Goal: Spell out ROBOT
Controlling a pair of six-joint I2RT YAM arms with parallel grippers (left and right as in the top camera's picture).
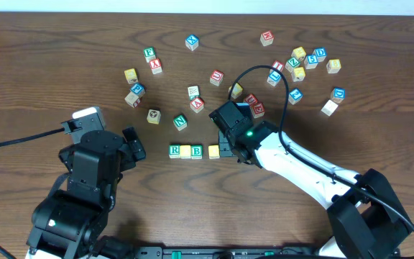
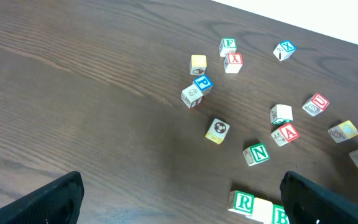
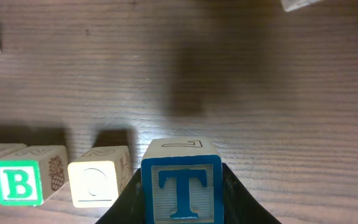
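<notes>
On the table stands a row of cubes: green R (image 1: pixel 175 150), a yellow-faced cube (image 1: pixel 185 151), green B (image 1: pixel 197 151) and a second yellow-faced cube (image 1: pixel 213 151). My right gripper (image 1: pixel 226 150) sits at the row's right end, shut on the blue T cube (image 3: pixel 182 190), which the overhead view hides under the gripper. In the right wrist view the T sits just right of the yellow O cube (image 3: pixel 95 182), with a narrow gap, and B (image 3: pixel 18 182) is further left. My left gripper (image 1: pixel 135 146) is open and empty, left of R (image 2: pixel 244 201).
Loose letter cubes lie scattered behind the row: a green N cube (image 1: pixel 180 122), a red A cube (image 1: pixel 197 105), and a cluster at the back right (image 1: pixel 298 63). The right arm's black cable (image 1: pixel 282 79) arcs over the cubes there.
</notes>
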